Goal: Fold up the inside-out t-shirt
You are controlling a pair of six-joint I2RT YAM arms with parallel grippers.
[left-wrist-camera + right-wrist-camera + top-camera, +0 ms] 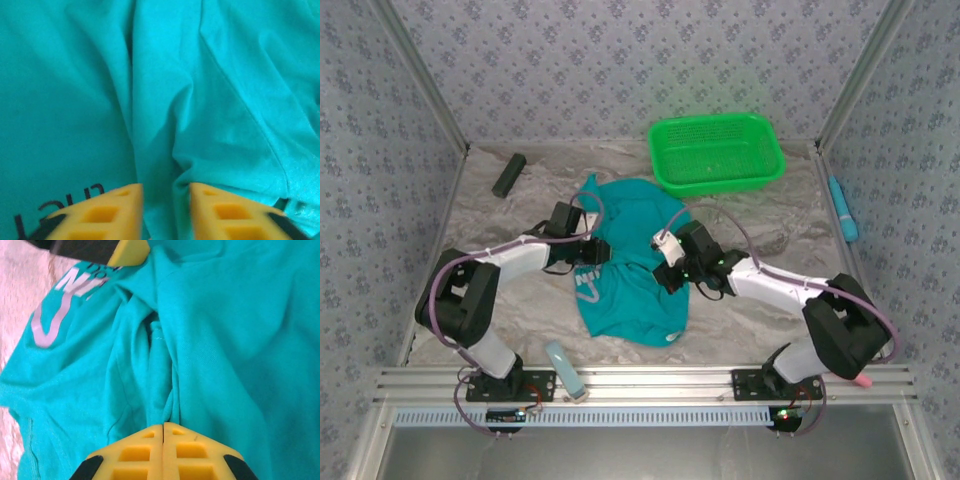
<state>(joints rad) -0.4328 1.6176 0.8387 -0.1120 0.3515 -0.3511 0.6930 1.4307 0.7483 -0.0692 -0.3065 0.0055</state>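
The inside-out t-shirt (632, 300), teal with pale lettering (60, 305) near its left side, lies crumpled at the table's middle. My left gripper (588, 262) is down on its left part. In the left wrist view its yellow fingers stand apart (166, 192) with a loose ridge of the t-shirt (210, 100) running between them. My right gripper (672, 272) is on the shirt's right part. Its fingers are pressed together (163, 426), and a pleat of the t-shirt (225, 340) runs into their tips. One left fingertip (129, 251) shows at the top of the right wrist view.
A bright green mesh basket (716, 150) stands at the back right. A dark block (508, 174) lies at the back left, a blue object (843, 208) by the right wall, and a pale blue object (563, 366) near the front rail.
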